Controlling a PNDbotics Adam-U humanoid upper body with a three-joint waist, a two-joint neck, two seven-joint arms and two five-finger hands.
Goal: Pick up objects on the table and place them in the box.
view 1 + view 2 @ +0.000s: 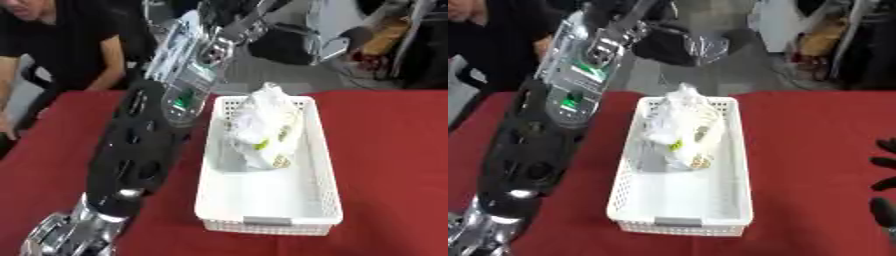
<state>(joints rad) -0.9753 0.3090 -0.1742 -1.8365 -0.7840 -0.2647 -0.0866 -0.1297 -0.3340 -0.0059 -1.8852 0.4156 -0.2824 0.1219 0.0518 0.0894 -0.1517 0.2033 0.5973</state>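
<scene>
Box: white basket on red table, white bag filling its far end.
Left hand: raised beyond the far rim, fingers unreadable.
Right hand: right edge, fingers spread, empty.

crinkled white plastic bag lies in the white box's far end.

I can read no text anywhere; the crinkled white plastic bag at frame centre bears only illegible yellow-green marks.

Black left arm — silver joints; green lights.
</scene>
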